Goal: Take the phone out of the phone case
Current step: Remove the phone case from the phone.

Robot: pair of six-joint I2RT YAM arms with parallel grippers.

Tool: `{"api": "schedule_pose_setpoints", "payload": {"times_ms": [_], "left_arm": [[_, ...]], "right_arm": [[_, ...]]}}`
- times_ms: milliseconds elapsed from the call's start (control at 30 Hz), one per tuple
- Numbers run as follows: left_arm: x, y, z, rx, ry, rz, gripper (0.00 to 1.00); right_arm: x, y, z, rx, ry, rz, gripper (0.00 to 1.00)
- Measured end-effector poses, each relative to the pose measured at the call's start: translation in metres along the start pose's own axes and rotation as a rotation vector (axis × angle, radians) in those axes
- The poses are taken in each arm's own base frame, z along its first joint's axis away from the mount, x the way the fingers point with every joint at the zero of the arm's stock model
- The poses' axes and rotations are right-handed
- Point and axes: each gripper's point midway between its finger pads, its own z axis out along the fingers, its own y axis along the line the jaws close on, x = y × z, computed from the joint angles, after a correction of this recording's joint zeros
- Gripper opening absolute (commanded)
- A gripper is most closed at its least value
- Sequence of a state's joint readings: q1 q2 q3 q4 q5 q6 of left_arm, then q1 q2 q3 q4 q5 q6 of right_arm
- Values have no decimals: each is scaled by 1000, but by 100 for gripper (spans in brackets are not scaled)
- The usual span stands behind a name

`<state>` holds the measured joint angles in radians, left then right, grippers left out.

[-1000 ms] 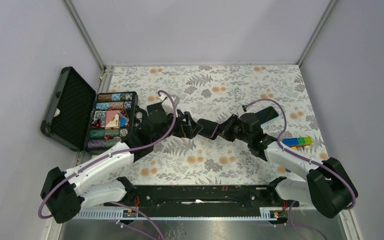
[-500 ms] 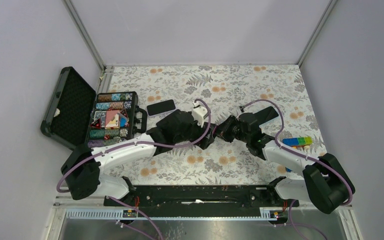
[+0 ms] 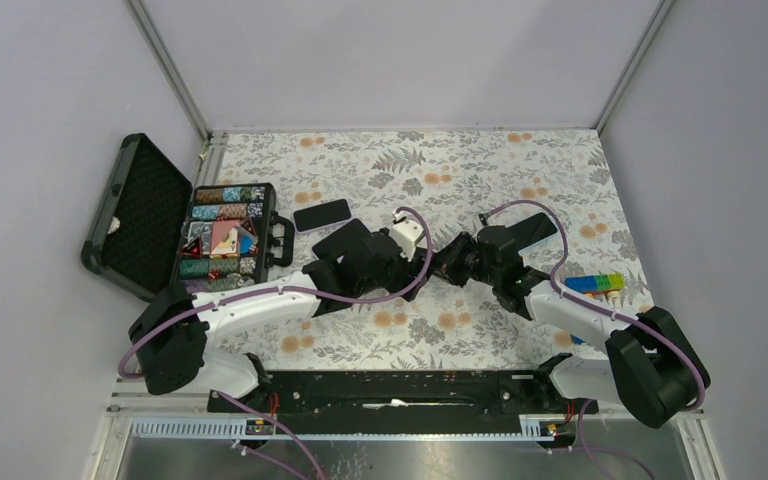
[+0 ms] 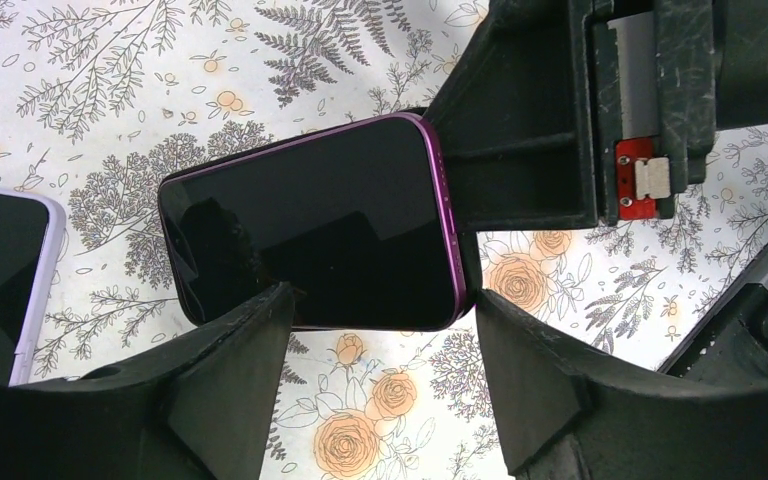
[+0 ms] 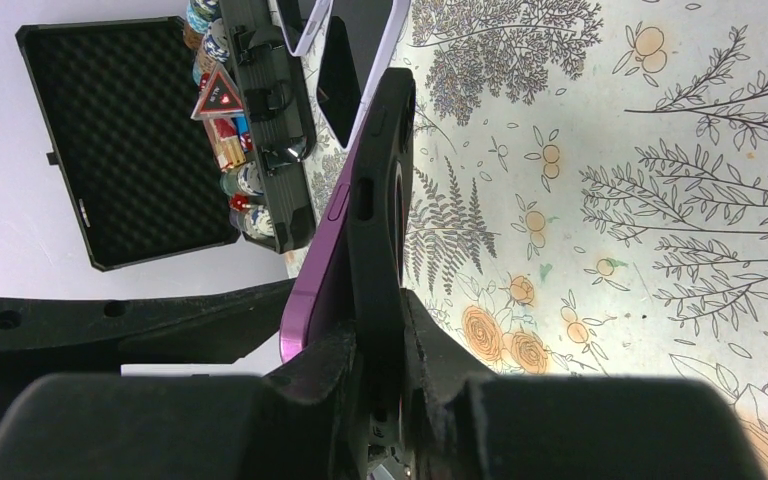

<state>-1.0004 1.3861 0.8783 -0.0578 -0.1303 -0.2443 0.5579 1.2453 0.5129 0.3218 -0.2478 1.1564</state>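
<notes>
A purple phone (image 4: 310, 230) with a dark screen sits in a black phone case (image 5: 382, 190) and is held edge-up above the floral mat. My right gripper (image 5: 380, 320) is shut on one end, pinching only the case. The phone's purple edge (image 5: 315, 270) shows beside the case. My left gripper (image 4: 382, 300) is open at the phone's near long edge. One fingertip (image 4: 260, 320) overlaps the screen corner and the other (image 4: 505, 330) stands just past the phone's end. In the top view both grippers meet at mid-table (image 3: 435, 262), with the phone hidden under them.
A second phone (image 3: 322, 214) in a pale case lies flat on the mat. Left of it is an open black chip box (image 3: 225, 243) with its lid (image 3: 135, 215) propped up. Coloured blocks (image 3: 595, 283) lie at the right edge.
My left arm has moved down a little beside the held phone, and its jaws have narrowed. The second phone is now uncovered. The right gripper has barely moved.
</notes>
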Motion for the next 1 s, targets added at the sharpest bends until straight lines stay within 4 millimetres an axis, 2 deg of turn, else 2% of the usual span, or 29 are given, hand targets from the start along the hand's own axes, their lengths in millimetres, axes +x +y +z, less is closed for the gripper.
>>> {"api": "schedule_pose_setpoints", "payload": {"times_ms": [367, 600, 700, 800, 1000], "left_arm": [[-4, 3, 0, -22, -18, -10, 67], [-7, 4, -1, -34, -32, -21, 76], [-13, 4, -2, -31, -53, -27, 73], [-20, 6, -3, -42, -81, -33, 64], [-16, 8, 0, -52, -70, -28, 66]], "right_arm": [[0, 2, 1, -11, 5, 0, 0], [5, 2, 3, -21, 37, 7, 0], [8, 2, 3, -24, 52, 8, 0], [9, 1, 4, -20, 57, 10, 0], [10, 0, 6, -20, 65, 19, 0]]}}
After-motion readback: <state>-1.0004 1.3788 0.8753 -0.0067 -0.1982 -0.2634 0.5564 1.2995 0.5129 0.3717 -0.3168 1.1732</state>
